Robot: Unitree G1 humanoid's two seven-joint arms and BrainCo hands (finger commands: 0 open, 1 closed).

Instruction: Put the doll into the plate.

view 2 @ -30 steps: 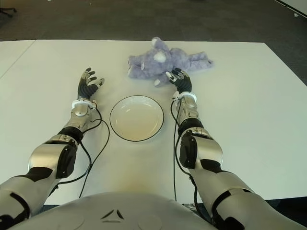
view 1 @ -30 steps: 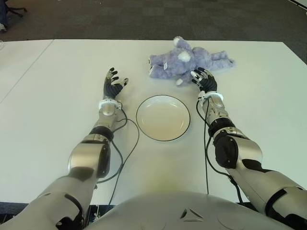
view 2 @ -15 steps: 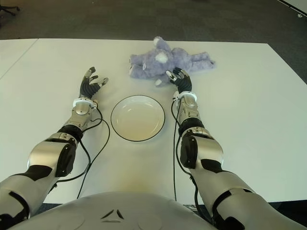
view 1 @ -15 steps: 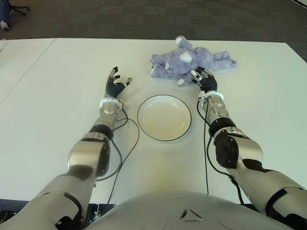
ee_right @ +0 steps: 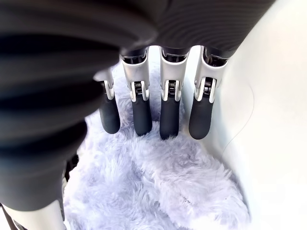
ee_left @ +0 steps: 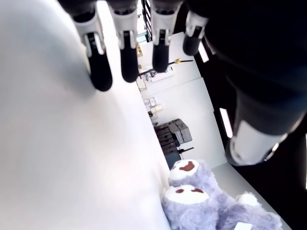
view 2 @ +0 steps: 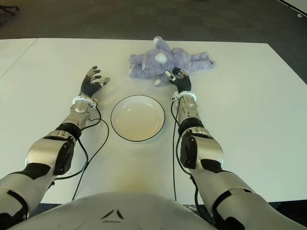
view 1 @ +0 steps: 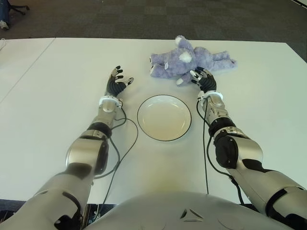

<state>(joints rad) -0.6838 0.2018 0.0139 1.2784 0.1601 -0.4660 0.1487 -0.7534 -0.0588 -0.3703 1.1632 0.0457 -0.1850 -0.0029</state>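
Even overhead light is washing my desk (view 1: 57, 96) bright, shadows staying faint. Wrist views are blowing out white, and my near fingers (ee_right: 139, 115) are blurring dark.

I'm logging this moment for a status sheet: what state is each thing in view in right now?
doll: lying on the table beyond the plate, not held.
plate: upright on the table between the arms, nothing in it.
right hand: open, fingers extended over the doll's near edge, no grasp.
left hand: open, fingers spread, holding nothing, left of the plate.
table: white top, bearing plate and doll.
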